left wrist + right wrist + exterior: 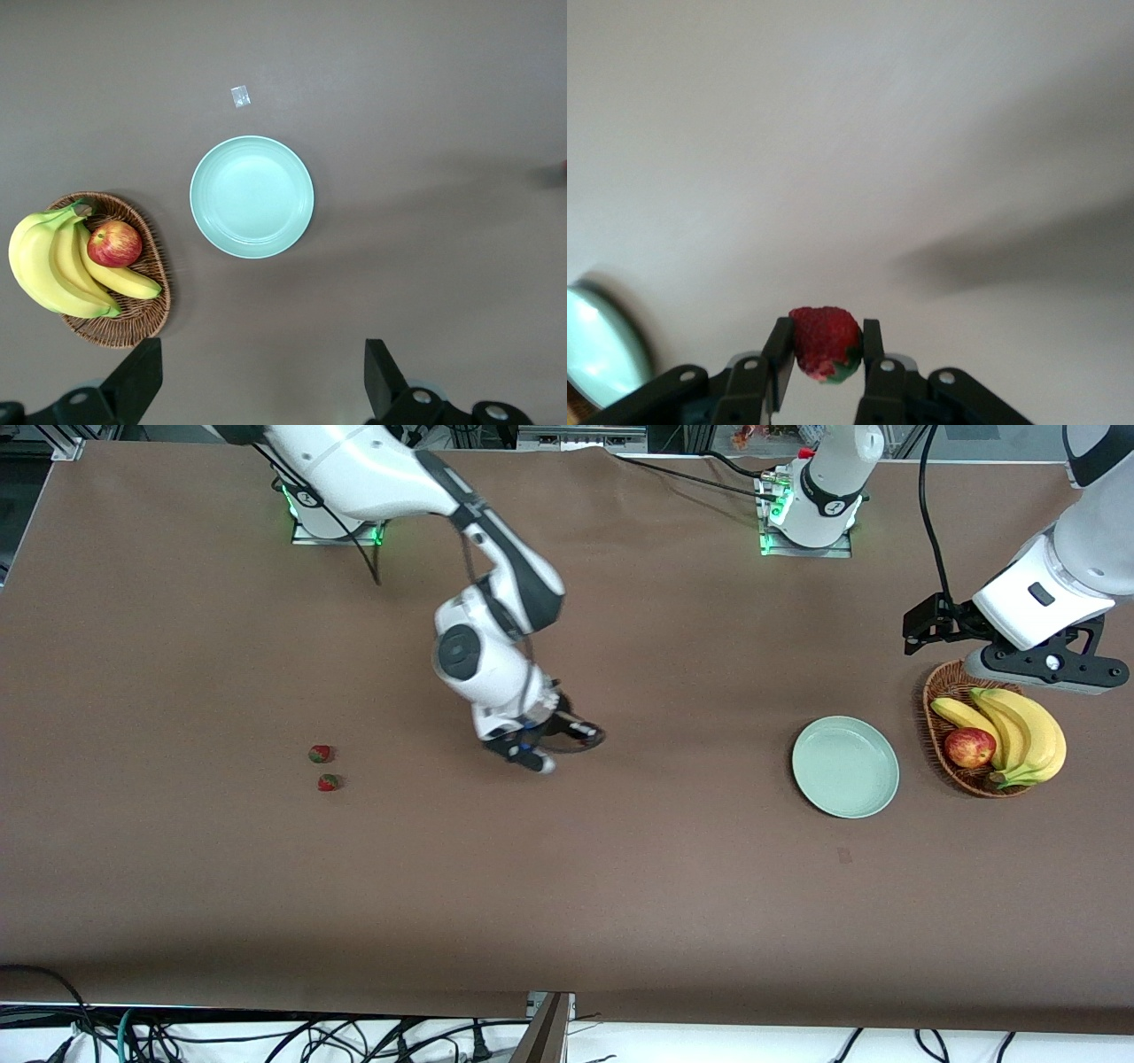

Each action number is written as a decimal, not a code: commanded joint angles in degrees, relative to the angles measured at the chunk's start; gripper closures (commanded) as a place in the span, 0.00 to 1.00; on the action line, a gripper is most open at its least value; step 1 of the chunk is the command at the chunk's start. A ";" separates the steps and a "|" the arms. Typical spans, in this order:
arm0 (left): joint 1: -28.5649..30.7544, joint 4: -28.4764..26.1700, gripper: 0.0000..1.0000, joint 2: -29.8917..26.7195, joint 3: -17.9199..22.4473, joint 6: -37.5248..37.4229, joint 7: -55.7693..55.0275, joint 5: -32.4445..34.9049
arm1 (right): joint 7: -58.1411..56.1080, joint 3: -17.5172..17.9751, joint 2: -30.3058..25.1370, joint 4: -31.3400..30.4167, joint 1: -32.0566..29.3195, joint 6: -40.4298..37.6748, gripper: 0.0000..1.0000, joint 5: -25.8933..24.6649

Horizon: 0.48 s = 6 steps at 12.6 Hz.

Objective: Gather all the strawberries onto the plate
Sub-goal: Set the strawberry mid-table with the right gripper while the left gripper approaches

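Right claw (822, 354) pinching a strawberry (825, 343), elbow bent, up over bare counter (620, 868). Left claw (257, 376) spread wide, waiting high above the basket (950, 691) beside the plate (845, 766).

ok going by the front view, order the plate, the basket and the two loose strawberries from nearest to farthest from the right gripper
1. Two loose strawberries, toward the right arm's end; too close to call.
2. Plate, toward the left arm's end.
3. Basket, past the plate.

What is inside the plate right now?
Nothing: the plate is bare. One strawberry is pinched in the right gripper above the table; two strawberries lie toward the right arm's end.
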 commanded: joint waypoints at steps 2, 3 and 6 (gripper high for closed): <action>-0.20 2.05 0.00 0.88 -0.36 -1.76 -0.03 1.56 | 8.55 -0.61 8.45 6.03 7.99 14.69 0.71 1.00; -0.29 2.05 0.00 0.88 -0.36 -1.76 -0.03 1.56 | 8.73 -0.61 8.64 5.94 8.44 15.06 0.67 1.00; -0.20 2.14 0.00 0.88 -0.36 -1.76 -0.12 1.48 | 8.56 -0.96 8.29 5.94 8.44 14.98 0.31 -0.14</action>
